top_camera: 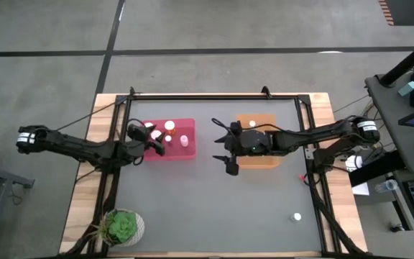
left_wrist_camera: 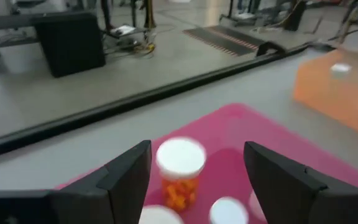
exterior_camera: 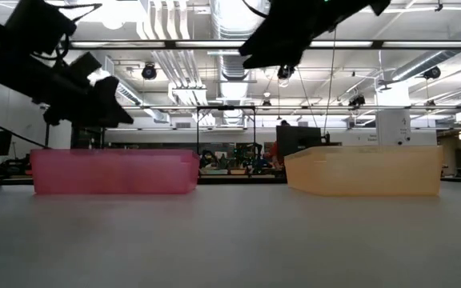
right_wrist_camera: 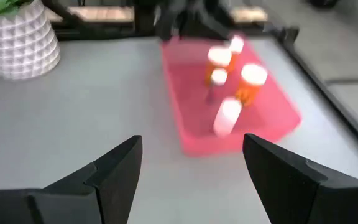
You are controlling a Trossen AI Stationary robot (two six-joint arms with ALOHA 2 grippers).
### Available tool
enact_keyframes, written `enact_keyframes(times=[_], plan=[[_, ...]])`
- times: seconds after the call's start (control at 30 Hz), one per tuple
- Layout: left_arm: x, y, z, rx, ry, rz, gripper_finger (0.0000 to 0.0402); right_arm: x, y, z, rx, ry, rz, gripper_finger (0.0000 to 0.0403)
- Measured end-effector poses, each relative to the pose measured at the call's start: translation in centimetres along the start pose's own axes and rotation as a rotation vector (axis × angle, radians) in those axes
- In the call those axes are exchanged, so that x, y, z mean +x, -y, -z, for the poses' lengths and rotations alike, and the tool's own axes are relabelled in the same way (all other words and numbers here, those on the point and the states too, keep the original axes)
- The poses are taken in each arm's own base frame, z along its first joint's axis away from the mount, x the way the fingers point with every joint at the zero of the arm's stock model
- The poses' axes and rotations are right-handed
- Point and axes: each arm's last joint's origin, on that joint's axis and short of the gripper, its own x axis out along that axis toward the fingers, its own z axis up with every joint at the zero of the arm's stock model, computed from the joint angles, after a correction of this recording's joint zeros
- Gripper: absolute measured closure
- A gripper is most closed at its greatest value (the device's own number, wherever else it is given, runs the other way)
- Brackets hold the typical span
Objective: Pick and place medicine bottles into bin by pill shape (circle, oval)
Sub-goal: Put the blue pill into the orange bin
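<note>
Bottle (left_wrist_camera: 180, 171) between open left pincer (left_wrist_camera: 194, 180) fingers

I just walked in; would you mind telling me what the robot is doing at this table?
It is sorting medicine bottles into two trays. The left gripper hangs open over the pink tray, which holds several bottles; nothing is in its fingers. The right gripper is open and empty, just beside the orange tray. One bottle stands alone near the table's front right.
</note>
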Motion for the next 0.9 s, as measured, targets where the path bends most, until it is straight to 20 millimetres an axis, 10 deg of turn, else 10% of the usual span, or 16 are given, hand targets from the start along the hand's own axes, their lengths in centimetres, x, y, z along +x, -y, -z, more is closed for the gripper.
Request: enact_keyframes(times=[0.5, 0.9], plan=[[-2.6, 4.3, -10.5, 0.229, 0.290, 0.520, 0.0162, -5.1, -4.7, 3.1, 0.717, -0.592, -0.292, 0.0133], [-2.2, 6.0, -11.3, 0.305, 0.443, 0.568, 0.0161, -11.2, -13.0, 7.4, 1.030, -1.177, -0.090, 0.0133]])
